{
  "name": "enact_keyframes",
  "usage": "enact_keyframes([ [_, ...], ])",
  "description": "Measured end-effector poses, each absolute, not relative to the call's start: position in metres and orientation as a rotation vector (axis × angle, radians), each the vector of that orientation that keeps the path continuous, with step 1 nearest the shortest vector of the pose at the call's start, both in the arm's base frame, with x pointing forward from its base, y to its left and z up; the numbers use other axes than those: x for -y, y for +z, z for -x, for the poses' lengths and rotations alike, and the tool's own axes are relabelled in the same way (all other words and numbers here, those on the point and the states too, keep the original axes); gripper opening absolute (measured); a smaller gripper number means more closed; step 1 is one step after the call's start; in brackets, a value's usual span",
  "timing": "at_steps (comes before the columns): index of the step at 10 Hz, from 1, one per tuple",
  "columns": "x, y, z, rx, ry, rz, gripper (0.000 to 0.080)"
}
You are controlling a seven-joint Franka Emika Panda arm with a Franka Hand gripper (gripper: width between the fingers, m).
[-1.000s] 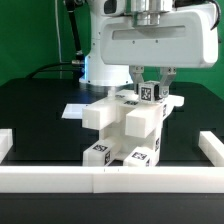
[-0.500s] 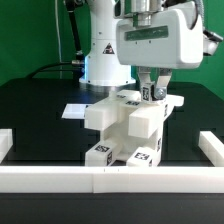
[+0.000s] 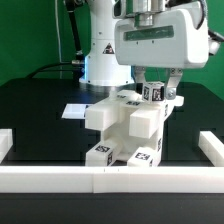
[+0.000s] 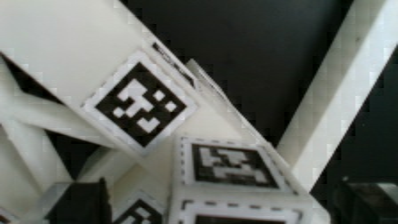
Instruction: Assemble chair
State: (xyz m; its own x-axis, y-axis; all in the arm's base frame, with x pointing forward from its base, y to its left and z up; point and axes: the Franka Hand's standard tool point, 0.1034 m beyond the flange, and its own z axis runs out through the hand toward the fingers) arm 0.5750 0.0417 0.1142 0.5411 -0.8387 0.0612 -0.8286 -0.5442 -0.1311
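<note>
Jaws just let go: the gripper [image 3: 153, 90] was pinching the tagged block [image 3: 152, 93] on top of the chair [image 3: 122, 128], and is now spread wide either side of it. The block sits at about 1 o'clock on the assembly, upright, and looks partly screwed in. The chair stands just behind the front rail [image 3: 110, 178] at 6 o'clock. I read this part as still being screwed in, so next I'd turn back around it and grip it again

no readable txt; only b/w tags [image 4: 143, 100] on chair [image 3: 108, 116].
</note>
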Motion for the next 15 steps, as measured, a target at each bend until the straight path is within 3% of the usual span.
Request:
enact_keyframes([
  [11, -0.0417, 0.1138, -0.5749, -0.184, -0.22, 3.111, 0.0649],
  [14, -0.0392, 0.1138, -0.575, -0.034, -0.221, 3.128, 0.0623],
  [15, -0.0393, 0.1138, -0.575, -0.044, -0.221, 3.127, 0.0443],
])
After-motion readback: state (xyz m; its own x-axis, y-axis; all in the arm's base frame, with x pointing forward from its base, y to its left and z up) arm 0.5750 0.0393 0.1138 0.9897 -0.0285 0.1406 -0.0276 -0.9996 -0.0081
